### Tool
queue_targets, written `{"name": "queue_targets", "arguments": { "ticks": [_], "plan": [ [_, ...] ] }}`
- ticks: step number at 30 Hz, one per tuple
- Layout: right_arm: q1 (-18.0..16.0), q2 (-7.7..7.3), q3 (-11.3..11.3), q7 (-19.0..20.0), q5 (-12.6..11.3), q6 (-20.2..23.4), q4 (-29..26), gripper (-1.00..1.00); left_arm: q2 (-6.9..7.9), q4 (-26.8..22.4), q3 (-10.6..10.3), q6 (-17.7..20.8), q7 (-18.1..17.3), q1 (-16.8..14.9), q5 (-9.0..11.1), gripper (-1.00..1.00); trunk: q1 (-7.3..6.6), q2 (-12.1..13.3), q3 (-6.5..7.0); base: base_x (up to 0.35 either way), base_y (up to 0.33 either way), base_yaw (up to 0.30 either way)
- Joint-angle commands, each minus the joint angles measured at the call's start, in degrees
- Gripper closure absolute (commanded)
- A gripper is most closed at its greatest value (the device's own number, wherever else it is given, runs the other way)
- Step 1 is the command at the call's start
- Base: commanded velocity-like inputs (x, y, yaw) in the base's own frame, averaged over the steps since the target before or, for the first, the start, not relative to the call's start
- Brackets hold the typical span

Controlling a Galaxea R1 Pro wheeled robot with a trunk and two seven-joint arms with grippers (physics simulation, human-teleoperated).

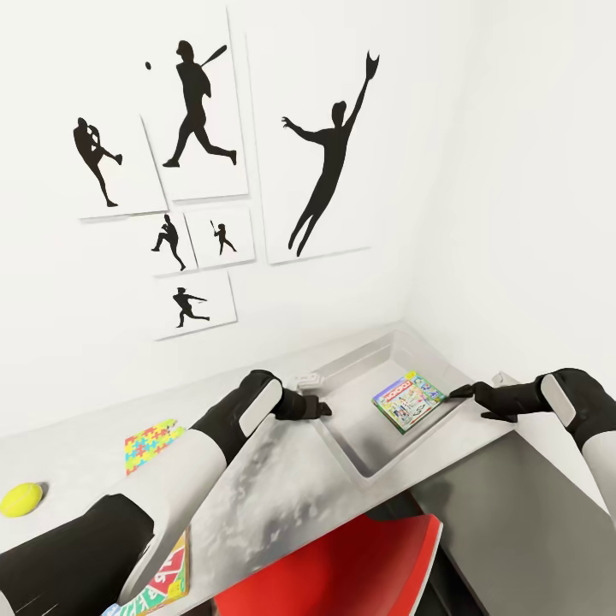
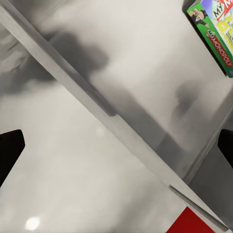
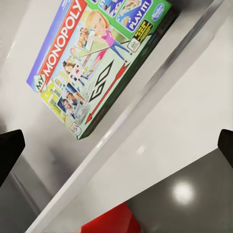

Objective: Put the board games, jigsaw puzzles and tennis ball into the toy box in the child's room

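- Left gripper (image 1: pixel 323 407): jaws are seen spread and empty in the left wrist view, held just above the near-left rim of the toy box (image 1: pixel 342 445).
- Right gripper (image 1: pixel 462 392): jaws likewise spread with nothing between them, at the box's right rim.
- Monopoly box (image 1: pixel 408 400) is found lying flat inside the toy box, toward its right side.
- A jigsaw puzzle (image 1: pixel 150 445) and the tennis ball (image 1: pixel 20 499) remain on the table (image 1: pixel 257 505) to the left; the Skip-Bo box (image 1: pixel 162 582) lies at the near edge.
- The puzzle is judged thin, light and liable to flex; an edge pinch is advised. The ball is judged light and prone to rolling; a grip across its middle is advised.
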Motion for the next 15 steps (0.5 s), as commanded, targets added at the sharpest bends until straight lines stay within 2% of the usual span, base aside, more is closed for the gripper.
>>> {"name": "queue_targets", "arguments": {
  "ticks": [1, 15],
  "plan": [
    [-0.05, 0.01, -0.25, 0.54, 0.60, 0.24, -0.02, -1.00, 0.00, -0.05, -0.13, 0.14, 0.59, -0.06, 0.61, -1.00, 0.04, -0.12, -0.12, 0.000, 0.000, 0.000],
    [-0.05, 0.01, -0.28, 0.62, 0.60, 0.24, -0.03, -1.00, 0.00, -0.06, -0.13, 0.15, 0.59, -0.06, 0.57, -1.00, 0.04, -0.12, -0.12, 0.000, 0.000, 0.000]
  ]
}}
